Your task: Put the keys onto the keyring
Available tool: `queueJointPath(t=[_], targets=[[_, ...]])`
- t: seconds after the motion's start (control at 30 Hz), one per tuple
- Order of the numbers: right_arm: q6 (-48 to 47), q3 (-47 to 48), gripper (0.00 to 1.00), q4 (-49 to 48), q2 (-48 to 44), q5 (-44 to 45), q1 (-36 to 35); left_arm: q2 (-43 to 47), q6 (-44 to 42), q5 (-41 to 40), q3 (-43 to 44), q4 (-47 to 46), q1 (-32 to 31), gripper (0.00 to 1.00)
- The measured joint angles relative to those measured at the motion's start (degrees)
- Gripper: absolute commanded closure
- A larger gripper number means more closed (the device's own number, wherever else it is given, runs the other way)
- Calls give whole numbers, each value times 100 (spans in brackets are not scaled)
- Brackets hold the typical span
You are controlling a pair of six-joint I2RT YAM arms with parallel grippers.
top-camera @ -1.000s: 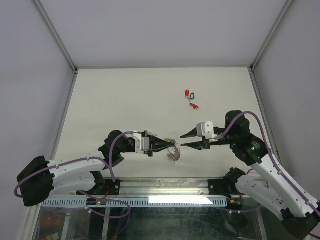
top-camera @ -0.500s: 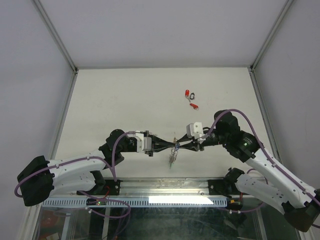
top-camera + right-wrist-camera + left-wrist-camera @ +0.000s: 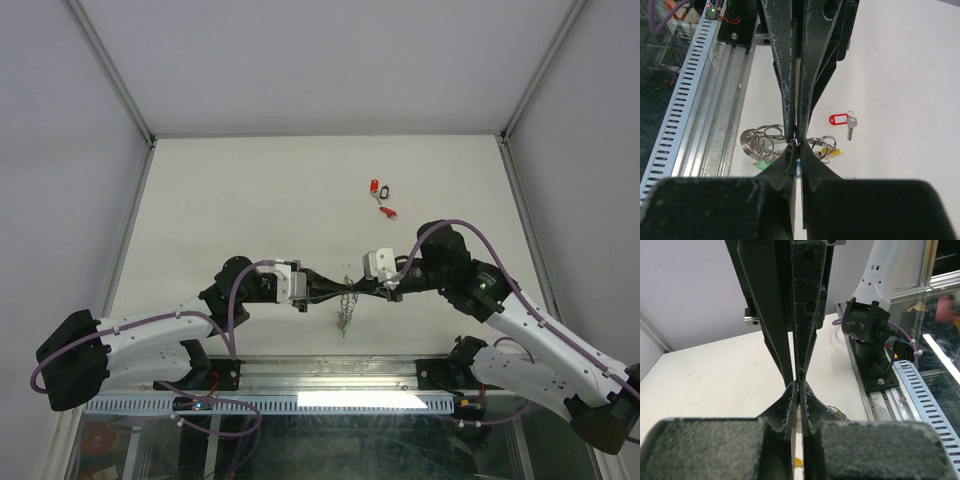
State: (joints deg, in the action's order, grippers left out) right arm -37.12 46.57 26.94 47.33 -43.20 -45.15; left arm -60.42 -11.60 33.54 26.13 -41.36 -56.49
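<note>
My left gripper (image 3: 343, 290) and right gripper (image 3: 354, 291) meet tip to tip above the near middle of the table. Both are shut on the keyring (image 3: 346, 314), whose silvery chain hangs below them. In the right wrist view my right gripper (image 3: 797, 142) pinches a small metal ring; silvery loops (image 3: 760, 141), a yellow piece (image 3: 833, 151) and a green tag (image 3: 761, 164) hang behind. In the left wrist view my left gripper (image 3: 798, 388) is closed on a thin edge, with a yellow bit (image 3: 800, 460) between the jaws. Loose keys with red tags (image 3: 375, 186) (image 3: 388, 211) lie further back; one shows in the right wrist view (image 3: 840, 119).
A dark tag (image 3: 386, 187) lies beside the red one at the back. The metal rail (image 3: 330, 372) runs along the table's near edge just below the grippers. Walls bound the table left, right and back.
My right gripper has moved left from open and apart to closed against the left gripper's tip on the keyring. The keyring now hangs lower between them.
</note>
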Motion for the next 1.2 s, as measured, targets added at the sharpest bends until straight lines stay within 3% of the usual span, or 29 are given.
queueJointPath(t=[0.13,0.23,0.3,0.4,0.47,0.73,0.9,1.03,1.2], targets=[[-120,13,100,39,28,35,-24,0,13,0,0,11,33,100],[-142,15,100,35,26,83,-33,2,50,-57,0,22,35,83],[-109,15,100,33,11,186,-55,26,96,-197,2,22,35,63],[-33,13,100,46,-52,431,-85,210,264,-584,0,70,37,55],[50,13,100,83,-87,616,-85,424,402,-933,-2,133,76,54],[903,166,100,588,170,1405,-87,1163,1410,-2396,-96,894,616,67],[1270,173,100,693,74,1589,-85,1274,1930,-2966,-431,1502,787,58],[1504,109,100,573,-111,1644,-85,903,2264,-3270,-374,2076,785,57],[1755,-37,100,428,-205,1744,-87,-190,2824,-3866,302,3202,785,55]])
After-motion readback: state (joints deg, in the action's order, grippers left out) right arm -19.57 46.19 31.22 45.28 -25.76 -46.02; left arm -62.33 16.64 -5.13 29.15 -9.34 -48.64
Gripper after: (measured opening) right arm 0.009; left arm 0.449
